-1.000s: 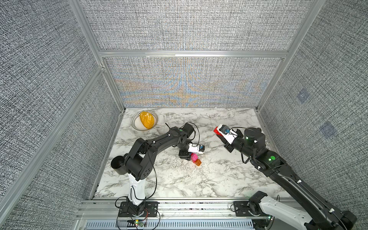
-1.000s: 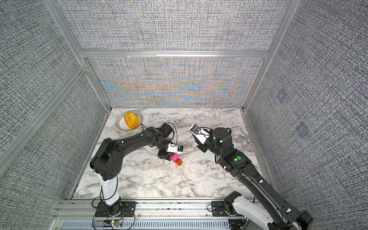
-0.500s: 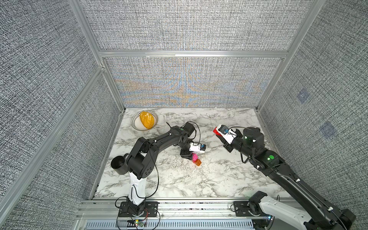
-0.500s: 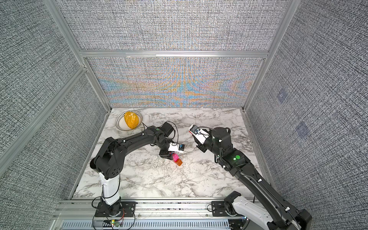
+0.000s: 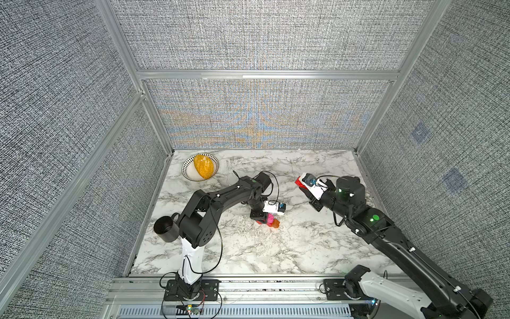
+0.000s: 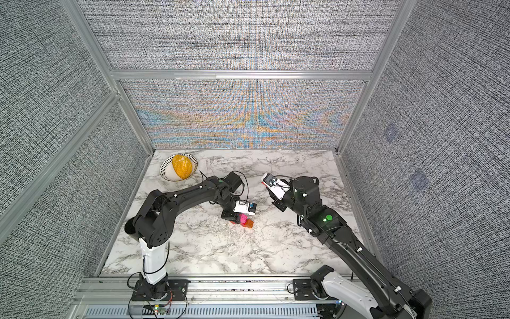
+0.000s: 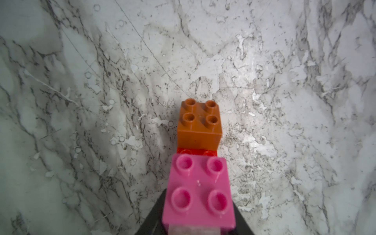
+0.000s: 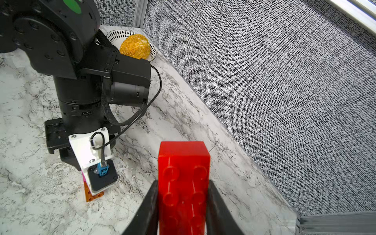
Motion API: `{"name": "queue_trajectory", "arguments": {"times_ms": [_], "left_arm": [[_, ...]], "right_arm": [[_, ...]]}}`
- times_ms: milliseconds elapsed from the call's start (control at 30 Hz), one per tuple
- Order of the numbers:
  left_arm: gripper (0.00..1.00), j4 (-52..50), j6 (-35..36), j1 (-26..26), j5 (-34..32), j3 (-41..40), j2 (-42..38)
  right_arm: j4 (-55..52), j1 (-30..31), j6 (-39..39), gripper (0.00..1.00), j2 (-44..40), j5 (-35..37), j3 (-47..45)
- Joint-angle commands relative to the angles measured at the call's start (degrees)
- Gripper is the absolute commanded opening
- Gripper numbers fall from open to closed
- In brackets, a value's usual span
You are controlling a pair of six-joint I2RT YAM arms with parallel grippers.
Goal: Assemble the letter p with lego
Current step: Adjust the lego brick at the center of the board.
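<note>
Left jaws just closed on the pink brick (image 7: 198,191) beside the orange brick (image 7: 198,124), likely bracing it; right jaws gripped a red brick (image 8: 183,183)

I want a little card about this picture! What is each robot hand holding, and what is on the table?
left gripper: shut on pink brick
right gripper: shut on long red brick, held above the table
cluster: orange brick beside the pink brick, red base showing low between them
bowl: far corner, yellow ball inside
</note>
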Motion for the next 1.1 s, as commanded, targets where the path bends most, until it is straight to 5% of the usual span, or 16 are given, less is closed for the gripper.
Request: {"name": "queue_trajectory", "arguments": {"times_ms": [0, 167, 367, 700, 1067], "left_arm": [[0.22, -1.18, -0.19, -0.1, 1.03, 0.14, 0.14], [0.0, -1.42, -0.92, -0.18, 1.03, 0.56, 0.06], [0.0, 2.67, -4.91, -0.18, 4.39, -0.59, -1.84], [0.0, 38.7, -24.18, -0.92, 13.79, -19.59, -10.22], [0.0, 58.78, -29.5, -1.5, 15.95, -29.36, -7.08]], "right_arm": [[0.09, 0.04, 0.12, 0.0, 0.05, -0.37, 0.16], [0.05, 0.05, 0.12, 0.0, 0.02, -0.37, 0.13], [0.06, 0.05, 0.64, 0.0, -0.09, 1.21, 0.14], [0.49, -2.17, 2.23, 0.0, 0.39, 2.36, 0.58], [-7.17, -4.7, -1.41, 0.0, 2.53, 0.55, 5.49]]}}
